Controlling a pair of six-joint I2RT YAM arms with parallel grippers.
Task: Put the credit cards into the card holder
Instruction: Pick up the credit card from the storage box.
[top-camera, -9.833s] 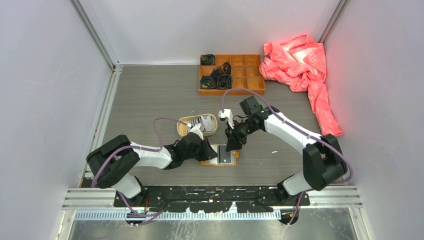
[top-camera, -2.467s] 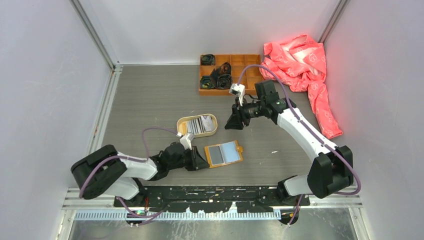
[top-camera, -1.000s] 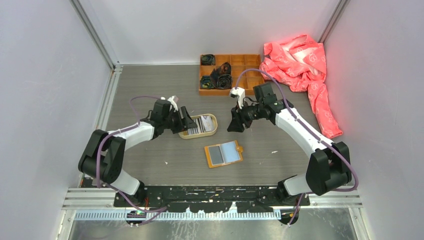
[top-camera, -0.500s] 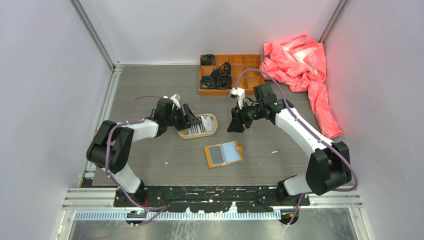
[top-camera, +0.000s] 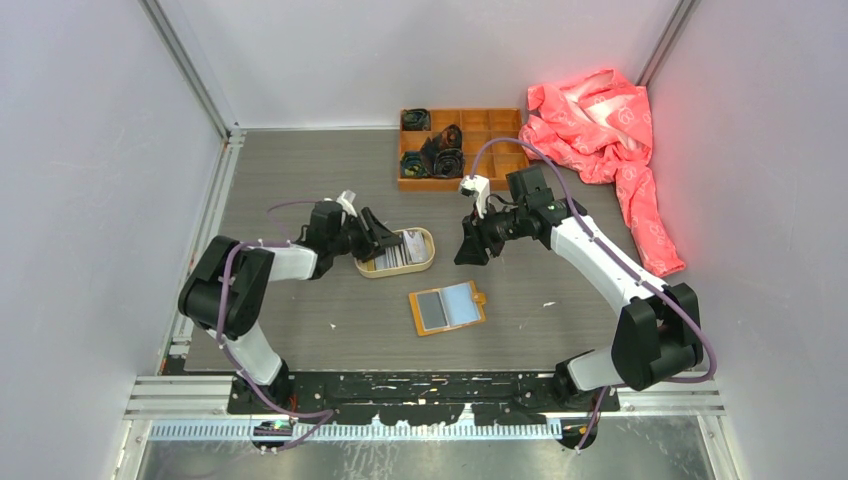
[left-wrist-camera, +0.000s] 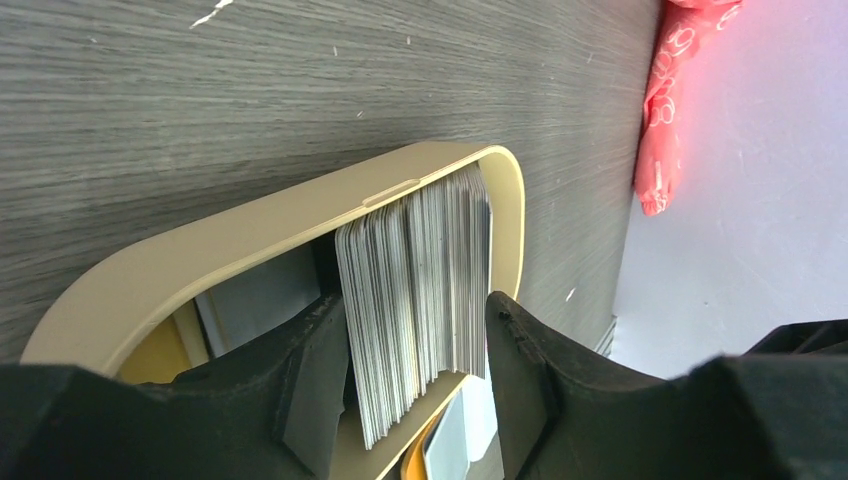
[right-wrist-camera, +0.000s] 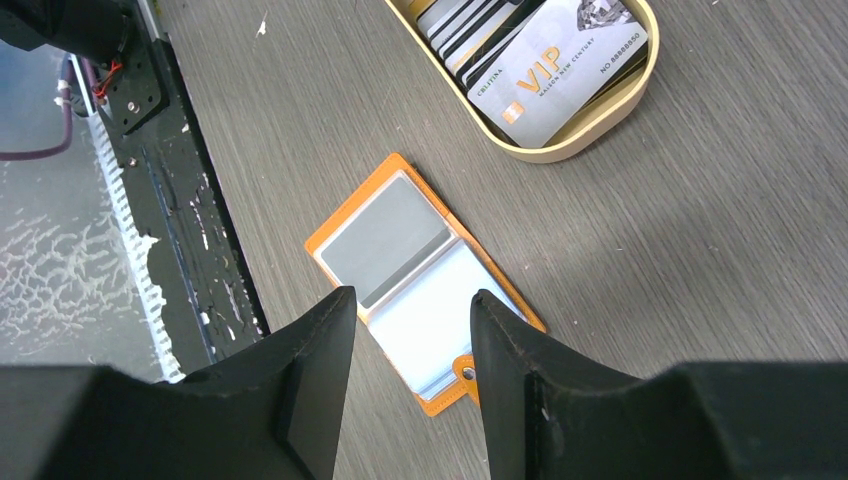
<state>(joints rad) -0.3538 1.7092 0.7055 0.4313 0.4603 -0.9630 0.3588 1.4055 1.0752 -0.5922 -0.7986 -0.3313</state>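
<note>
Left gripper (left-wrist-camera: 415, 330) straddling the credit cards (left-wrist-camera: 420, 240)
Jaws either side of the stack, can't tell if pinching; card holder (top-camera: 447, 307) sits near-right of it.

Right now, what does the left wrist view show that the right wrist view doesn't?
Only left wrist: the credit cards edge-on as an upright stack between the left jaws, plus the red cloth. Only right wrist: the open card holder in full, and a VIP card face up. Both: the tan tray on the table.
</note>
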